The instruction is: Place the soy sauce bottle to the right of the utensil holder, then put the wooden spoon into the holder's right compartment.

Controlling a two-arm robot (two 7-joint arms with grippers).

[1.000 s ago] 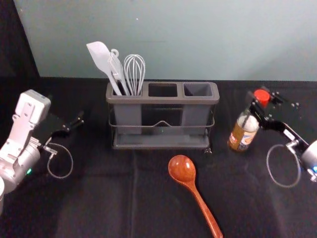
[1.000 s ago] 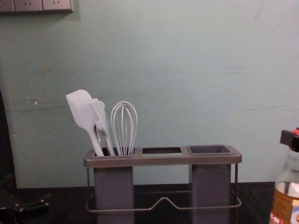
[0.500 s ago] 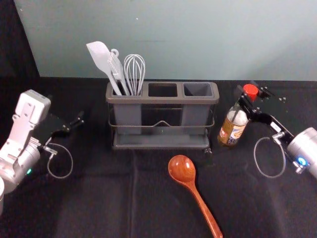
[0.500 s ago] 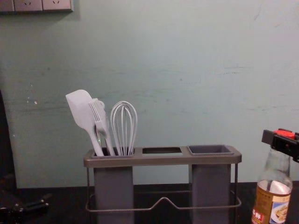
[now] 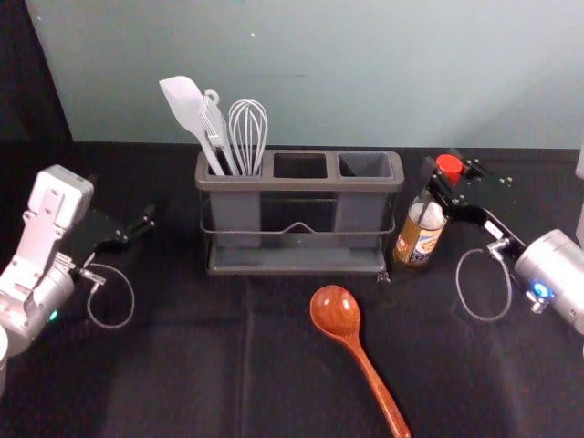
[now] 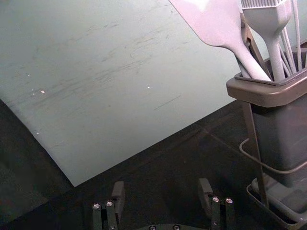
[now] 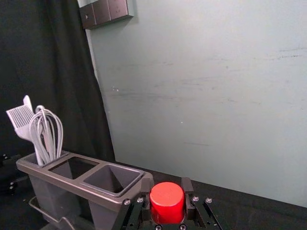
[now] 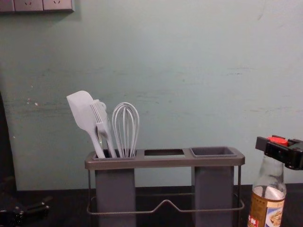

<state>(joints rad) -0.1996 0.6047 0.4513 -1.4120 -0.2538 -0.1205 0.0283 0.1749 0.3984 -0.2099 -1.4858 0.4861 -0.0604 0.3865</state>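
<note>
At three o'clock from the utensil holder (image 5: 301,183), the right gripper (image 5: 443,182) is grasping the one soy sauce bottle (image 5: 420,241), its fingers pressing in from both sides at the red cap (image 5: 448,166) and upper neck. From those fingers, the bottle's body is reaching down toward seven o'clock in the head view, just beside the holder; whether its base is touching the cloth is staying unclear.

The one holder is presenting three openings; the left one is carrying at least three utensils: one spatula (image 5: 187,106), one brush (image 5: 214,123) and one whisk (image 5: 248,128). At five o'clock from the holder, one wooden spoon (image 5: 335,310) is lying with its handle pointing toward five o'clock, well apart from the right gripper's fingers. At nine o'clock, the left gripper (image 5: 126,208) is idling, its fingers standing apart.

Black cloth (image 5: 182,365) is covering the table, creasing lightly. Behind, a scuffed, pale wall (image 5: 411,82) is rising, three switch panels (image 8: 28,4) sitting toward eleven o'clock in the chest view; a dark curtain (image 7: 43,57) is hanging beside it.
</note>
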